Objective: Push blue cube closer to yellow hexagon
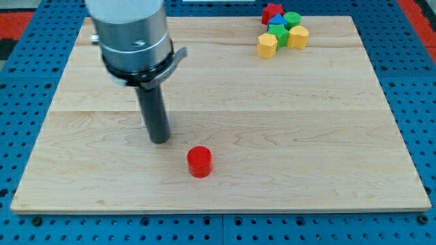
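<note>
Resting on the bare wood left of the board's centre, my tip [159, 139] touched no block at that moment. It is a plain rod with nothing to open or close, so it held nothing and could only push. Nearest to it was a red cylinder [199, 162], just to the view's lower right of the rod and apart from it; that block has no part in the job.

The yellow hexagon sat well away, in the view's top right corner of the wooden board [306, 136]. A tight cluster lay there: a red star [272, 11] at the back, a green cylinder [291, 19] beside it, a blue triangle [276, 23] partly hidden among them, a green star [278, 35] in front of the triangle, and two yellow blocks. The yellow hexagon [267, 45] was the left one, at the cluster's front; the other yellow block [298, 37] sat to its right.

I judged the task barely begun from my side. The blue cube was hidden behind my arm, away from the hexagon, so closing that gap remained. My tip had to get behind the cube first, then had to push it across the board toward the hexagon.
</note>
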Robot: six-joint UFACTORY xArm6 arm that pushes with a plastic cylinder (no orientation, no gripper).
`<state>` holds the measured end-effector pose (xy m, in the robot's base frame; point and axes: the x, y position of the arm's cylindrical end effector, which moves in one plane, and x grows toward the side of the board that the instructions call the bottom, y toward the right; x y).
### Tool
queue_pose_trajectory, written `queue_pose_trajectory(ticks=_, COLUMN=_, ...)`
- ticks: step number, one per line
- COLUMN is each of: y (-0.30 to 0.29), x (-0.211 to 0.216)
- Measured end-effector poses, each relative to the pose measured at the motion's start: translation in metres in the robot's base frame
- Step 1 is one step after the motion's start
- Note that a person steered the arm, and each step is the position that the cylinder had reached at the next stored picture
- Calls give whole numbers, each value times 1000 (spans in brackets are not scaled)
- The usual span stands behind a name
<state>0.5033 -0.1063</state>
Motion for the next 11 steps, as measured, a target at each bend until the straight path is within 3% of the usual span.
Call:
queue_pose_trajectory(ticks=2, y=-49, x=-2)
queue_pose_trajectory(ticks=5, y=68, x=-77)
queue_pose_trajectory(ticks=7, y=4, x=-102)
queue_pose_trajectory(ticks=8, y=13, x=-118)
queue_pose_trajectory(ticks=11, y=138, x=-164)
